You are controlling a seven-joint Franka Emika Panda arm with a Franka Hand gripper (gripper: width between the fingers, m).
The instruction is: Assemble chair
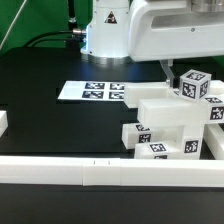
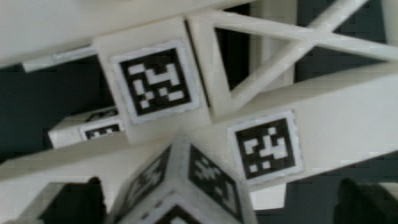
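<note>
The chair lies in loose white parts with black-and-white tags, clustered at the exterior view's right. A tagged cube (image 1: 194, 86) tops the pile, with the chunky seat block (image 1: 160, 112) below and smaller tagged blocks (image 1: 150, 140) in front. My gripper (image 1: 182, 72) is down around the cube, open. In the wrist view the dark fingers (image 2: 80, 200) stand wide apart either side of a tagged cube corner (image 2: 187, 190), gripping nothing. Beyond it lie an X-braced side frame (image 2: 285, 40) and a tagged block (image 2: 151, 80).
The marker board (image 1: 91, 91) lies flat on the black table behind the parts. A long low white rail (image 1: 90, 172) runs along the front edge. A small white piece (image 1: 3, 122) sits at the exterior view's left edge. The arm's base (image 1: 105, 30) stands at the back.
</note>
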